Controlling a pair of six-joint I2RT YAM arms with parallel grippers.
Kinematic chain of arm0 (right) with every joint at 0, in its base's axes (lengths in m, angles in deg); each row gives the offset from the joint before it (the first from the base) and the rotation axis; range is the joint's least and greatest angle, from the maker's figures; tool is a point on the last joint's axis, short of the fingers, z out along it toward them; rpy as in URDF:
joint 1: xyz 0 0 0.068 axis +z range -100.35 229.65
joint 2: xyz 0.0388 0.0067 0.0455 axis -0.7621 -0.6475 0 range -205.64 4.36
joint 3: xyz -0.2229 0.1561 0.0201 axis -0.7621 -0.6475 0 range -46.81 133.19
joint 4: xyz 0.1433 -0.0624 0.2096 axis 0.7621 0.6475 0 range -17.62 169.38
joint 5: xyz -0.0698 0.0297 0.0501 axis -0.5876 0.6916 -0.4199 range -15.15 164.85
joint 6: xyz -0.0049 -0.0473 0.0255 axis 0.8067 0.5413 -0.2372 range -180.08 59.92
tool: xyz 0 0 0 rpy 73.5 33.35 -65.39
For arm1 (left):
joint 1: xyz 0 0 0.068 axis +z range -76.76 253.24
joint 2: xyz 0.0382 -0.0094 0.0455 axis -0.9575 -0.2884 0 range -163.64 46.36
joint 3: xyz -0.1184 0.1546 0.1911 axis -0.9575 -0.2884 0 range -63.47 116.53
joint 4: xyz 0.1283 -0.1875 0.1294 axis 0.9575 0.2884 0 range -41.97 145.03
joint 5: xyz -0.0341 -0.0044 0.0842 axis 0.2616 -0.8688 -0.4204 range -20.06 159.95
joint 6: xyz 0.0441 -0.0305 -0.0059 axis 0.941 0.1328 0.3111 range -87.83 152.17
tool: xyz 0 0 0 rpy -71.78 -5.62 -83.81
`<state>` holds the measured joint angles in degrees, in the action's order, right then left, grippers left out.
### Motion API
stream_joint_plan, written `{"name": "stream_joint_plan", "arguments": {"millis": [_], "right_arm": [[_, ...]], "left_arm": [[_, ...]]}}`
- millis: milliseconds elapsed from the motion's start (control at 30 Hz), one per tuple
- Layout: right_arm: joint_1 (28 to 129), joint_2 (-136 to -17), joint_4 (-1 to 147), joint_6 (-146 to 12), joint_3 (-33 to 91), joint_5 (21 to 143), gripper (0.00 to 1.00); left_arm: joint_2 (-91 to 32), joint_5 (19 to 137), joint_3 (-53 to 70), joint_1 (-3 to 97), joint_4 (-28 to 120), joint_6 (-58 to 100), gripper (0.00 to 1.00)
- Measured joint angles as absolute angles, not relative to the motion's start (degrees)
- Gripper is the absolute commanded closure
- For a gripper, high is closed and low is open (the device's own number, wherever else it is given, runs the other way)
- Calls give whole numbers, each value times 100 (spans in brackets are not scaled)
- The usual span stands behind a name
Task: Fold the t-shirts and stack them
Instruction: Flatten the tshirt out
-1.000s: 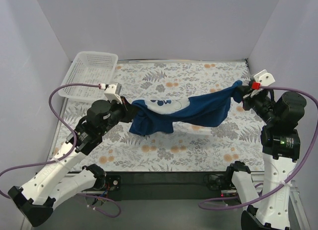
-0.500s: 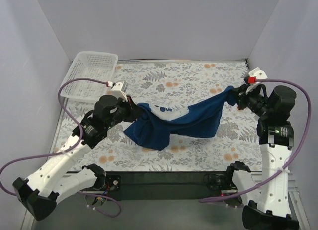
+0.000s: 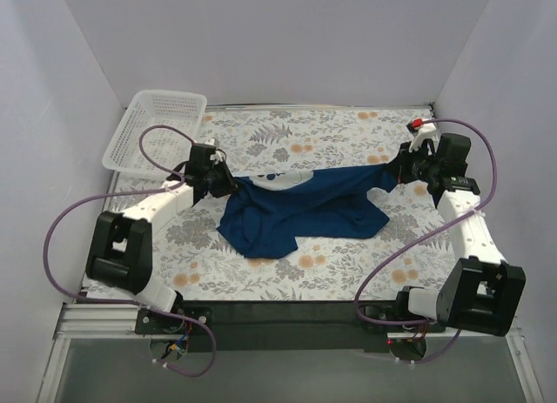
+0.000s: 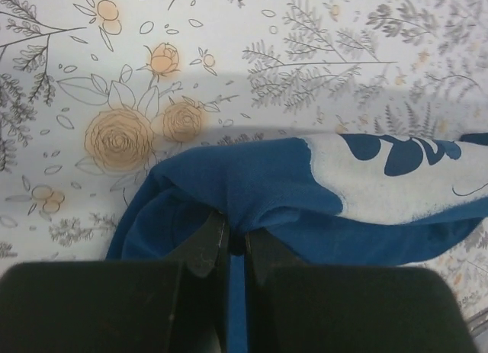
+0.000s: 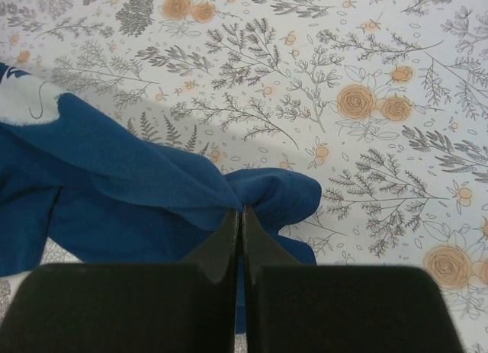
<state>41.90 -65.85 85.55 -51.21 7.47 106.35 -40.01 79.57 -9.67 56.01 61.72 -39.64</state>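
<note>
Both pincers are clamped on cloth: our left gripper [image 3: 224, 182] pinches one end of the dark navy-blue short-sleeved cotton t-shirt [image 3: 305, 210] and our right gripper [image 3: 403, 165] pinches the other, each pair of jaws shut on a bunched fold in the wrist views. A second ago the shirt hung in a sagging band between our two raised arms, at about the same height in the frame. We have since reached forward and come down, and the garment now lies on the table in the middle of the overhead frame, its upper edge drawn taut between the grippers. The pale light-blue chest print [image 3: 283, 177] faces up near the left grip, and the rest is heaped in loose folds toward the lower left. We judge this to be the laying-out step: the shirt is down but not flat, so it needs smoothing before any fold can start. Around it spreads the white floral-patterned table cover [image 3: 313, 129], and the white plastic mesh basket [image 3: 130, 129] sits apart in the upper left corner.
</note>
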Motion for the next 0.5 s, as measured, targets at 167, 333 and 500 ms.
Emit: {"name": "stream_joint_plan", "arguments": {"millis": [167,333,500], "right_arm": [[4245,-7490,8054,-5390,817,10565,95],[4297,-8205,7829,-5574,1105,10474,54],[4297,-8126,7733,-5384,1184,10447,34]], "left_arm": [[-4982,7927,-528,5636,5997,-3903,69],[-5061,7776,-101,5664,5982,-3763,35],[-4464,7741,56,5671,6150,-3639,32]]}}
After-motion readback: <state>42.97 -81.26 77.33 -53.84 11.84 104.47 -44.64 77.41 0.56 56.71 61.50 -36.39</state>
